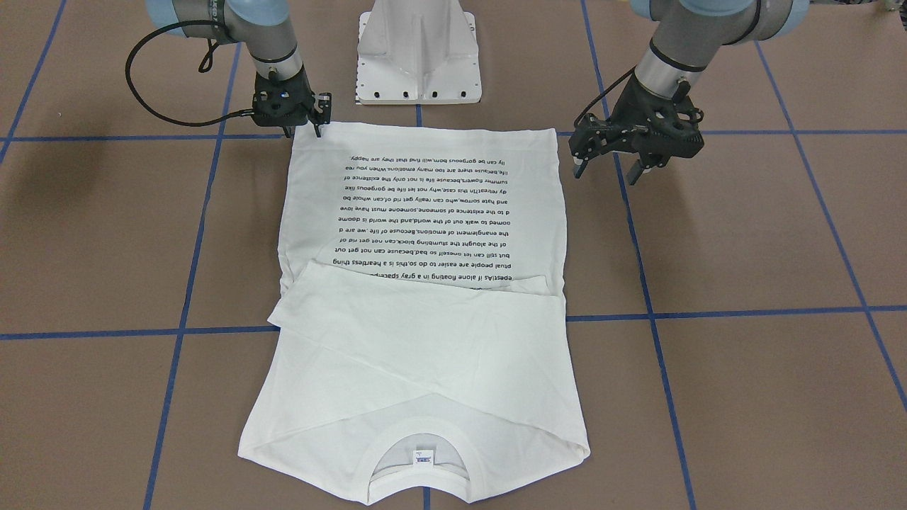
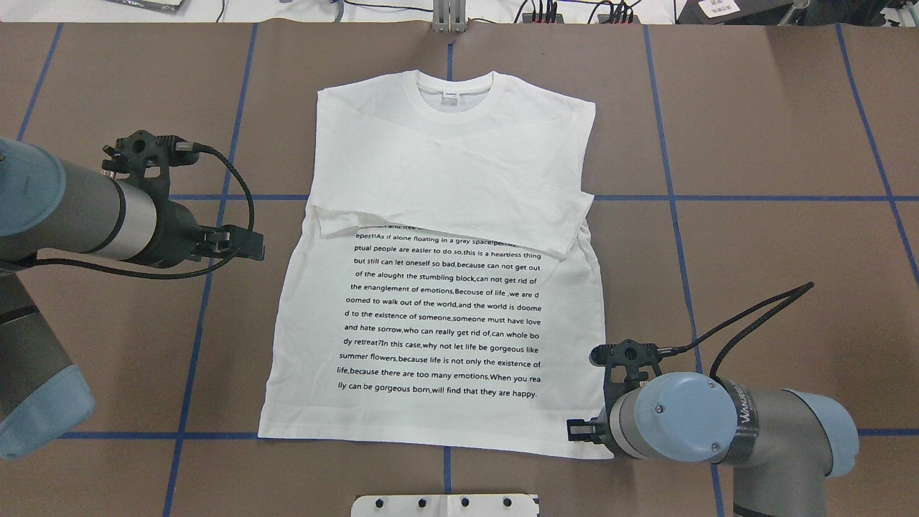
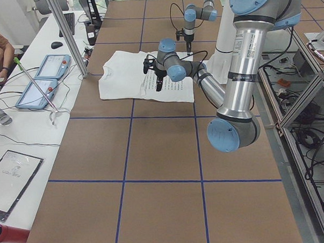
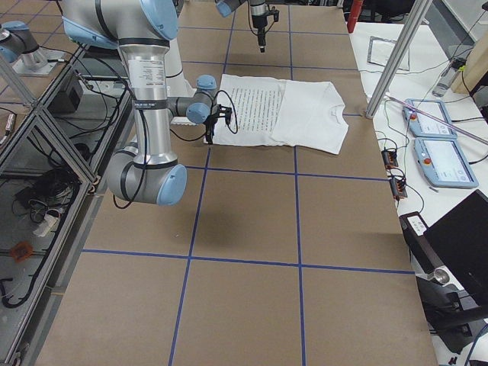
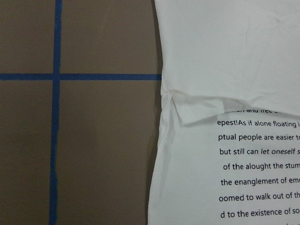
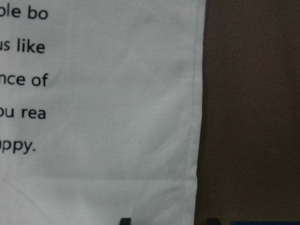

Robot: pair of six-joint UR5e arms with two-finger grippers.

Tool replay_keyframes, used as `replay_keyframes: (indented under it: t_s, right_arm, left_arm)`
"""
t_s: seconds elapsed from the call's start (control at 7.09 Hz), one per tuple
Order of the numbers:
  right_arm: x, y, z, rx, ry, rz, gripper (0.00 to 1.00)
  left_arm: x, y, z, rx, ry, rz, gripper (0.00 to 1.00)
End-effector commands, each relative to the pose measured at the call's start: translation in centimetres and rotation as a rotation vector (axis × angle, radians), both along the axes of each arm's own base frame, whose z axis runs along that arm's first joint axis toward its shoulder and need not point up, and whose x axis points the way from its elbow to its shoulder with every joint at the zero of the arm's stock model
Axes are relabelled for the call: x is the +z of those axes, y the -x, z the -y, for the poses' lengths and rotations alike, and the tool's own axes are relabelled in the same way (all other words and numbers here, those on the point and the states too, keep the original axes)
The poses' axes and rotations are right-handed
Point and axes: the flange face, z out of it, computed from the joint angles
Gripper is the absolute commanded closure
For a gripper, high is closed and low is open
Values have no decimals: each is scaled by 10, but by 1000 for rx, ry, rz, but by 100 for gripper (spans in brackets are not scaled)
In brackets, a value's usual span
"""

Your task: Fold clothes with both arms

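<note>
From the front we see the T-shirt (image 1: 425, 212) flat at the table (image 1: 744, 397) centre, the left gripper (image 1: 604, 170) beside it, jaws wide, and the right gripper (image 1: 302, 131) at a hem corner (image 1: 320, 143). Overhead, the collar (image 2: 454, 90) points to the far edge. The right wrist view shows parted jaws astride that corner.

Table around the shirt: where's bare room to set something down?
Bare table lies either side of the shirt's collar end. It is crowded where the left gripper hovers beside the folded sleeve and the right gripper sits at the hem corner.
</note>
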Motion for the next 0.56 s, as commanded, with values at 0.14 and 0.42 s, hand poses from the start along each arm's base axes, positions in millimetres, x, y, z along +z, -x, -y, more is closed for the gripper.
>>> replay_keyframes:
  t_s: [0.14,0.42]
  right_arm:
    - [-1,3,-2,-3,3,-22,41]
    - [2,4,-2,-7,4,-26,43]
  left_arm:
    - [0,-1,-1,1,1,0,1]
    - [0,-2,0,3,1,0,1]
